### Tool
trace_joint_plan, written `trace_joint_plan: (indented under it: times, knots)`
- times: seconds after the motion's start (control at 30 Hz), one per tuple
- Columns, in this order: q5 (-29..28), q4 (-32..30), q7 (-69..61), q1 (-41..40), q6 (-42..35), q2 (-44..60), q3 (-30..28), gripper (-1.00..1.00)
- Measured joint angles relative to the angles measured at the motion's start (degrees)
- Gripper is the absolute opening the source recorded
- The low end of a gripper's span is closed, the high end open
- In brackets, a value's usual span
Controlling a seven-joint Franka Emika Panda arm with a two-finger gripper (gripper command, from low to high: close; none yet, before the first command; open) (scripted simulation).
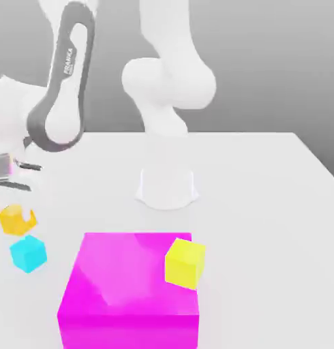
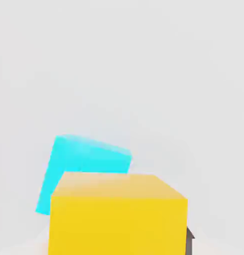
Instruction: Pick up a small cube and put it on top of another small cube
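The small amber cube [image 1: 16, 221] is at the exterior view's far left, just off the table and slightly tilted. My gripper [image 1: 17, 203] comes down on it from above and is shut on it. In the hand view the amber cube [image 2: 116, 216] looms close, with a dark finger pad [image 2: 189, 242] tight against its side. The small cyan cube [image 1: 28, 252] rests on the table right beside the amber one, nearer the front edge. From the hand camera the cyan cube [image 2: 84, 167] lies just beyond the amber cube, partly hidden behind it.
A big magenta block [image 1: 122, 293] stands at the front middle with a small lemon-yellow cube [image 1: 184, 263] at its top corner on the exterior view's right. The arm's white base [image 1: 166, 187] rises from the middle of the white table [image 1: 265, 204].
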Motion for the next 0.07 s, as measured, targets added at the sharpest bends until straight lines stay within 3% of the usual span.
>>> trace_joint_plan:
  times: [0.07]
  knots:
    - [0.0,0.0,0.0,0.0,0.0,0.0,0.0,1.00]
